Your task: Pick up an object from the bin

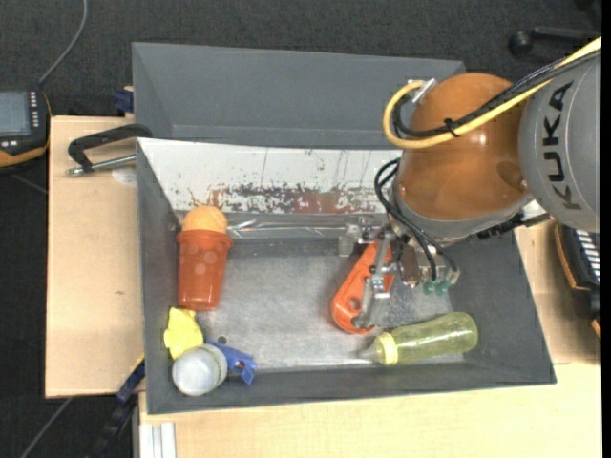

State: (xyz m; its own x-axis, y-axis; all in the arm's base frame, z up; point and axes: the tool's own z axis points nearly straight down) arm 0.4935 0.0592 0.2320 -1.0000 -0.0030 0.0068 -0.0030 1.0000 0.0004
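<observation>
An orange tool [349,303] and a greenish tube [430,338] are contained in the bin [286,98]. The jaws are positioned over the tool; their gap cannot be told.

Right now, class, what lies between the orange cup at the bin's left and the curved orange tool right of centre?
Nothing: between the orange cup and the curved orange tool, the camera view shows bare bin floor.
</observation>
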